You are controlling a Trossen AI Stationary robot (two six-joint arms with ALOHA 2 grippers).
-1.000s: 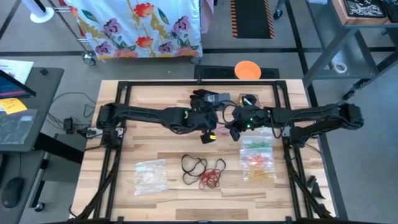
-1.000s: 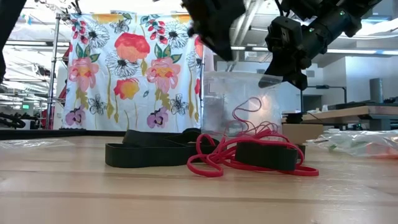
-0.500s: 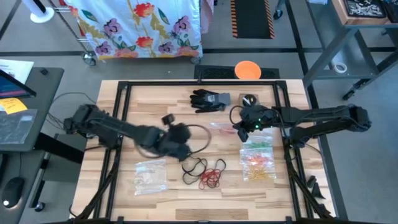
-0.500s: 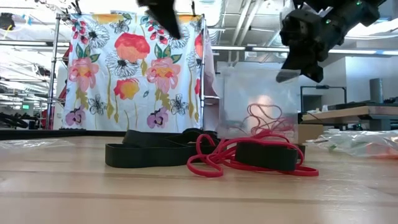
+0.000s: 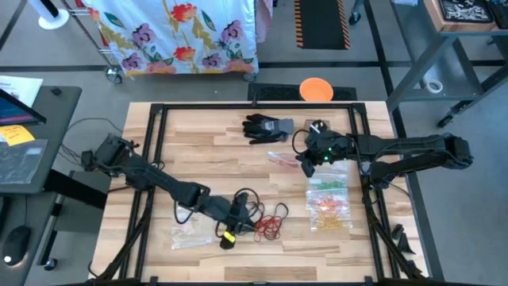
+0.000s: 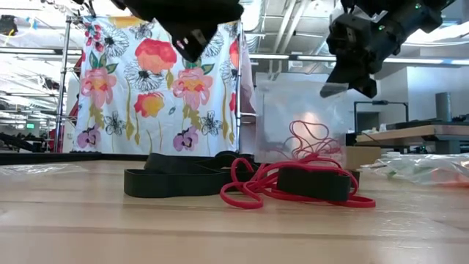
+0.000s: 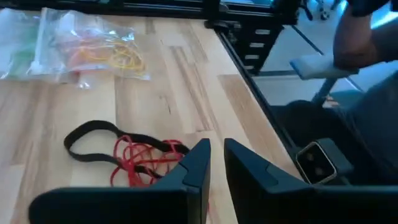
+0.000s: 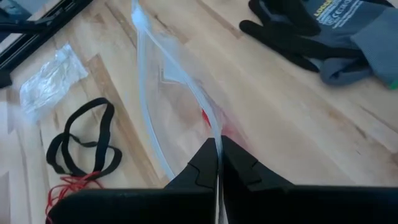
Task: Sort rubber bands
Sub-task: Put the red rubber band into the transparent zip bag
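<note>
Two grippers over a butcher-block table: one pinching a clear bag, one hovering above the loose rubber bands.

We see the right gripper (image 8: 217,163) clamped tight on the rim of a thin, glossy clear plastic bag (image 8: 163,81) holding a few red loops, lifted off the pale wood table (image 5: 198,135). Our left gripper (image 7: 216,163) hangs over the tangle of flat black and thin red rubber bands (image 5: 260,218), its dark fingers (image 7: 198,163) nearly together, a narrow slit between them, gripping nothing. A knitted black glove (image 5: 267,127) lies at the far edge; crinkled bags of yellow, orange and green bands (image 5: 329,208) rest beside the tangle.
</note>
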